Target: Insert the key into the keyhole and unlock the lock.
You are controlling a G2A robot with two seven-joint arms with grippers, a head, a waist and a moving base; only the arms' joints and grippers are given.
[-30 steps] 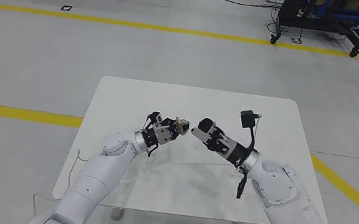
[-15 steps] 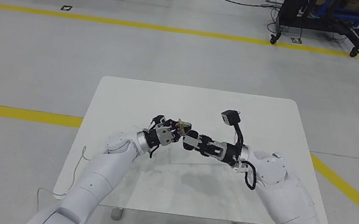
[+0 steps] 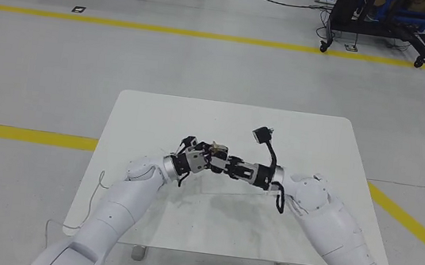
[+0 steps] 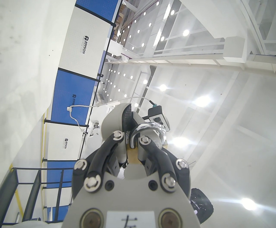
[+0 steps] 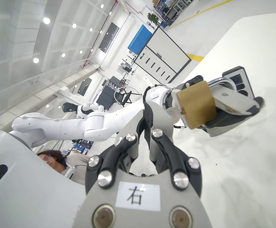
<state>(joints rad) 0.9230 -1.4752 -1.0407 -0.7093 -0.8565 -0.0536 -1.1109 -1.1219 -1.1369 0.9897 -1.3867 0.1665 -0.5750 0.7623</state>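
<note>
I am holding the lock in my left gripper, jaws clamping tight on its shackle. The lock is hanging in the air over the white table, near the table's middle, a touch toward 11 o'clock. Its long axis is running from the shackle to the flat bottom. The bottom is facing my right gripper and the shackle is pointing away from it. The body is looking brass, rounded, matte; the shackle is shining silver. The right gripper is sitting at about 4 o'clock of the lock, tips just beside the bottom face; touching or not, I cannot tell. Its jaws are pressing together, and whether anything is between them I cannot tell. My left fingers are covering one lock side and part of the shackle.
</note>
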